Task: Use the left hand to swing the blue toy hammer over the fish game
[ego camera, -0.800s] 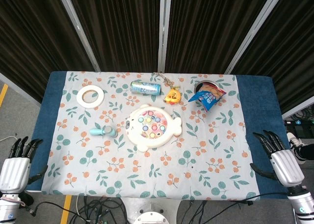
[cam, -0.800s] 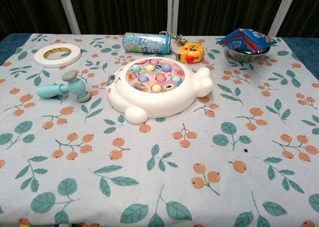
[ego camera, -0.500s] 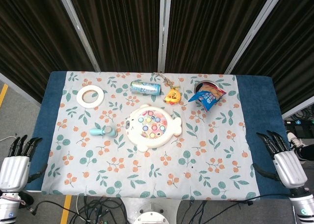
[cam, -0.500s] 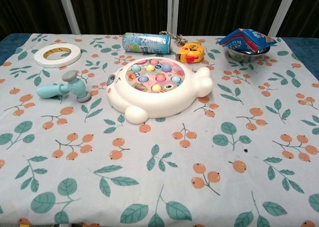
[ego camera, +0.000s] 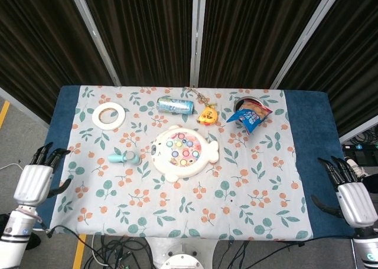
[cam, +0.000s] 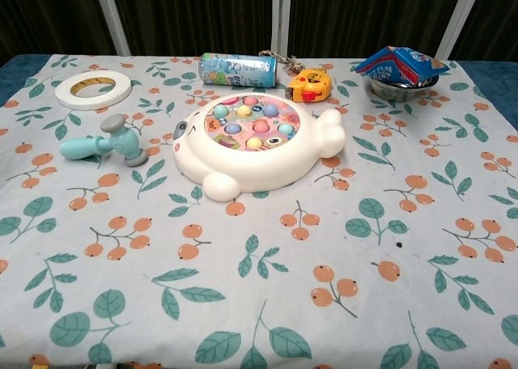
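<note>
The blue toy hammer lies flat on the floral cloth, just left of the white fish game, handle pointing left. My left hand hovers at the table's left edge, fingers spread and holding nothing, well left of the hammer. My right hand hangs off the right edge, fingers apart and empty. Neither hand shows in the chest view.
A white tape roll lies at the back left. A blue can, a yellow tape measure and a snack bag in a metal bowl line the back edge. The cloth's front half holds no objects.
My left hand has risen and moved in toward the table's left edge. My right hand has barely moved. The hammer and game have not moved.
</note>
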`<state>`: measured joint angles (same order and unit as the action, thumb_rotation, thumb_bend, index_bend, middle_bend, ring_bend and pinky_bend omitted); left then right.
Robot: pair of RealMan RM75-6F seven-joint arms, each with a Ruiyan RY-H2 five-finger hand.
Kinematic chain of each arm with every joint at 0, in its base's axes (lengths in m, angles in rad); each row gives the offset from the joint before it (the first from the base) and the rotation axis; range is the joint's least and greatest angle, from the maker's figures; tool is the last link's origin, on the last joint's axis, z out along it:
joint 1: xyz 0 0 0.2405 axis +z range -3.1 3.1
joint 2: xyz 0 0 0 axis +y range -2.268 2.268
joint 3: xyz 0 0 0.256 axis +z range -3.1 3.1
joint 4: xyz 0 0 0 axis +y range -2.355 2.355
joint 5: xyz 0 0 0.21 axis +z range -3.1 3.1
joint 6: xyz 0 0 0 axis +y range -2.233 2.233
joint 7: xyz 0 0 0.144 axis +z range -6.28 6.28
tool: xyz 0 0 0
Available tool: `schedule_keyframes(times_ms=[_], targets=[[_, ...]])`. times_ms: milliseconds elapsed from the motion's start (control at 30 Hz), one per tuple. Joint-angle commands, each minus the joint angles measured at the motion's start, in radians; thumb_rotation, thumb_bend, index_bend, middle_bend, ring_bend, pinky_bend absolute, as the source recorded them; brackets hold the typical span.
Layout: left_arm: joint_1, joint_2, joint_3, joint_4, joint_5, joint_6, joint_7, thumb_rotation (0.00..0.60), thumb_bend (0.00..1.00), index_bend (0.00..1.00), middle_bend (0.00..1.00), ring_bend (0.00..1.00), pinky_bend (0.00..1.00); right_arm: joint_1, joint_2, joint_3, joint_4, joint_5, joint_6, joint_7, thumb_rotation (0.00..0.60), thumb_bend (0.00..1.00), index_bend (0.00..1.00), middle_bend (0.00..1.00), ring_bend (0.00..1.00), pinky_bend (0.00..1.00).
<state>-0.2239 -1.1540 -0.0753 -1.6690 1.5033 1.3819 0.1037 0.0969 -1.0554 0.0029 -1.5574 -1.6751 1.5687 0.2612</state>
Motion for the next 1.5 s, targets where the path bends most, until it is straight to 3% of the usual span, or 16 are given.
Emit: schedule_keyframes(times_ms=[33, 233, 400, 933, 1500], targets=[[-0.180, 0.014, -0.074, 0.053, -0.031, -0.238, -0.115, 0.600, 0.27, 0.23, 0.24, 0.09, 0.17, 0.000, 0.000, 0.002, -0.004, 0.005, -0.003, -0.004, 0.600, 0.16, 0.03, 0.14, 0.00, 0.00], [-0.344, -0.062, -0.110, 0.163, -0.115, -0.472, -0.134, 0.600, 0.27, 0.28, 0.29, 0.15, 0.24, 0.002, -0.002, 0.006, -0.007, 0.014, -0.012, -0.012, 0.600, 0.16, 0.03, 0.14, 0.00, 0.00], [-0.399, -0.136, -0.109, 0.211, -0.190, -0.558, -0.118, 0.600, 0.26, 0.30, 0.30, 0.17, 0.25, 0.003, -0.001, 0.008, -0.003, 0.025, -0.021, -0.008, 0.600, 0.16, 0.03, 0.14, 0.00, 0.00], [-0.411, -0.275, -0.064, 0.263, -0.303, -0.547, -0.013, 0.600, 0.29, 0.35, 0.32, 0.17, 0.25, 0.011, -0.011, 0.010, 0.026, 0.032, -0.038, 0.023, 0.600, 0.15, 0.03, 0.14, 0.00, 0.00], [-0.446, -0.311, -0.051, 0.247, -0.395, -0.507, 0.194, 0.579, 0.33, 0.39, 0.38, 0.21, 0.28, 0.016, -0.021, 0.010, 0.054, 0.043, -0.055, 0.049, 0.600, 0.15, 0.03, 0.15, 0.00, 0.00]])
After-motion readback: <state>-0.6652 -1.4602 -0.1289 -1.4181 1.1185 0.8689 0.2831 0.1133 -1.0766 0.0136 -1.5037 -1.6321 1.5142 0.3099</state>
